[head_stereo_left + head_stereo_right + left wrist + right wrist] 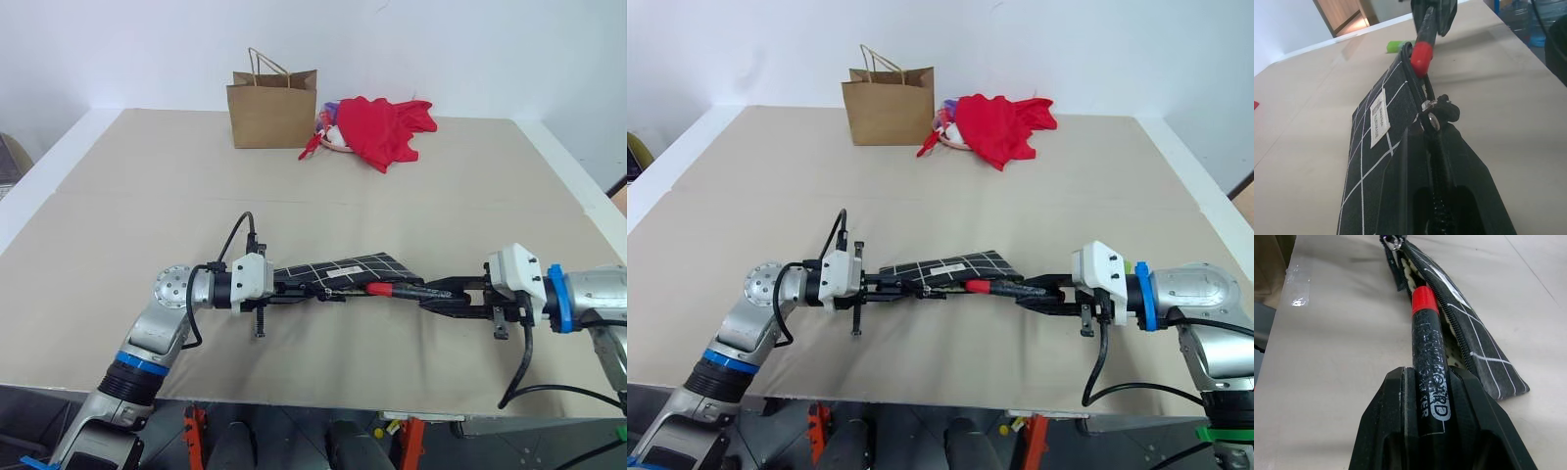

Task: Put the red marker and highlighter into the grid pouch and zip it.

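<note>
Black grid pouch [343,271], raised above the bench [392,186] and clenched at one end by the left tool [290,287] to steady its mouth, receives the red marker [392,290], gripped by the right tool [438,293], tip-first; highlighter [1396,46] beyond the pouch.

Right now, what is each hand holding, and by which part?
The left hand pinches the grid pouch at its zipper end. The right hand grips the red marker by its black barrel, red end at the pouch's opening.
</note>
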### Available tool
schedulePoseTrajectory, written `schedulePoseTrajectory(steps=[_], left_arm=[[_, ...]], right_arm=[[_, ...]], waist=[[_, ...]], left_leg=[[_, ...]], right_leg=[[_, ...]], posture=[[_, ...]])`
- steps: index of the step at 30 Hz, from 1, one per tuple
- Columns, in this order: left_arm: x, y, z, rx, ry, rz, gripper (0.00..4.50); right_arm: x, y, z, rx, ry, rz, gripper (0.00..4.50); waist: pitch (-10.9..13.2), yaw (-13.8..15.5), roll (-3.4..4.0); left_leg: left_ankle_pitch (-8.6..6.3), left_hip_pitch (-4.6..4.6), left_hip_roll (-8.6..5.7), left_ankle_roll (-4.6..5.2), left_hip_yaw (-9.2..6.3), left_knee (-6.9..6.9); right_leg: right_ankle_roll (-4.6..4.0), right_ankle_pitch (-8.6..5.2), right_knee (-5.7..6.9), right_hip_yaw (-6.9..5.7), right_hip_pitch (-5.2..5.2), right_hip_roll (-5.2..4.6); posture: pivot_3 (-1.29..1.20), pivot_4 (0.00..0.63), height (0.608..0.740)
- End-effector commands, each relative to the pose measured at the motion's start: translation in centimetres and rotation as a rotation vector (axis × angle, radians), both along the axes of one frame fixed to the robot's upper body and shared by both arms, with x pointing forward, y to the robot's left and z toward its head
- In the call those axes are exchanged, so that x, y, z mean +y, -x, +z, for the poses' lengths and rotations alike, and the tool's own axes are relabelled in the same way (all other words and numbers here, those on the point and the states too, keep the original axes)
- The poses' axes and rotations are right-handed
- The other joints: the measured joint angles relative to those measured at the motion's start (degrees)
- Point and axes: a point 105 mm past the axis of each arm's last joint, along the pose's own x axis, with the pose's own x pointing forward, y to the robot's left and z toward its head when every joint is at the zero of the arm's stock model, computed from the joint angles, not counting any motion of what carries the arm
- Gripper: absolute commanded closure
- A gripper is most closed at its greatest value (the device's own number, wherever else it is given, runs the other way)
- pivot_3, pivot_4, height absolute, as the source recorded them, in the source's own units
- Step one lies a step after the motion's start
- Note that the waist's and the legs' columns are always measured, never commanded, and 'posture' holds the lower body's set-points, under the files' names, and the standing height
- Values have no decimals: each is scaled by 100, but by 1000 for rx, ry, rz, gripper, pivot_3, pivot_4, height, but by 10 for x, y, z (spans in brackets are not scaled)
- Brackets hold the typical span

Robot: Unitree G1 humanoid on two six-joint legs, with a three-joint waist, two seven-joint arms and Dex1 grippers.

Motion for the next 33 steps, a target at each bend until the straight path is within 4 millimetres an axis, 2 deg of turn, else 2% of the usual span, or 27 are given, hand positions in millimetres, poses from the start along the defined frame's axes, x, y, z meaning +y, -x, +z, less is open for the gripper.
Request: schedulePoseTrajectory(steps=[1,5,10,14,16,18,19,20,21,22,23,27,33], left_arm=[[-6,6,9,-41,18,-28,4500],[-8,7,10,-43,23,-35,4500],[-14,9,12,-56,34,-45,4500],[-16,8,13,-63,40,-40,4500],[-16,8,14,-63,45,-37,4500],[-16,8,14,-62,49,-33,4500],[-16,7,14,-60,51,-31,4500],[-16,7,14,-58,52,-29,4500],[-16,7,13,-54,52,-27,4500],[-15,7,13,-51,52,-24,4500],[-15,7,12,-46,52,-19,4500],[-9,2,10,-22,50,12,4500],[-2,-5,8,-3,37,42,4500]], right_arm=[[3,-6,7,-20,-20,-5,3868],[6,-10,4,-17,0,-3,3868],[21,-16,2,11,-13,1,3868],[35,-13,2,48,-39,30,3868],[41,-11,2,40,-39,49,2730],[45,-9,4,20,-36,68,2208],[46,-8,4,14,-33,74,1540],[47,-8,5,-2,-31,82,1540],[47,-8,7,-16,-37,89,967],[47,-6,10,-26,-48,96,648],[45,-3,13,-35,-64,102,148],[23,4,21,-14,-132,17,65],[-32,1,36,-3,-336,-313,65]], waist=[[0,0,0],[1,0,1],[1,-3,2],[3,4,5],[3,9,5],[3,8,5],[3,8,5],[3,8,5],[3,8,5],[3,9,5],[3,9,5],[3,28,5],[3,78,5]], left_leg=[[0,0,-1,0,0,1],[0,0,-3,0,-1,2],[0,0,-3,0,-3,0],[0,-2,-6,0,-6,1],[0,-2,-6,0,-7,1],[0,-2,-6,0,-8,0],[0,-1,-6,0,-8,0],[0,-2,-6,0,-8,0],[0,-2,-6,0,-9,1],[0,-2,-6,0,-8,1],[0,-2,-6,0,-9,2],[0,-3,-7,0,-13,0],[0,3,-14,0,-18,3]], right_leg=[[0,0,0,0,1,0],[2,1,0,-1,1,-4],[0,0,0,-3,1,-3],[1,0,0,-6,2,-5],[1,-1,0,-7,2,-5],[1,-1,0,-8,2,-5],[1,-1,0,-8,2,-5],[1,-1,0,-9,2,-5],[1,-1,0,-9,2,-5],[1,-1,0,-9,3,-6],[1,-1,0,-9,3,-6],[2,-3,0,-13,7,-6],[3,-4,0,-16,16,-13]], posture=[[0,150,740],[0,150,740],[0,150,740],[0,150,740],[0,150,740],[0,150,740],[0,150,740],[0,150,740],[0,150,740],[0,150,740],[0,150,740],[0,150,740],[0,150,740]])
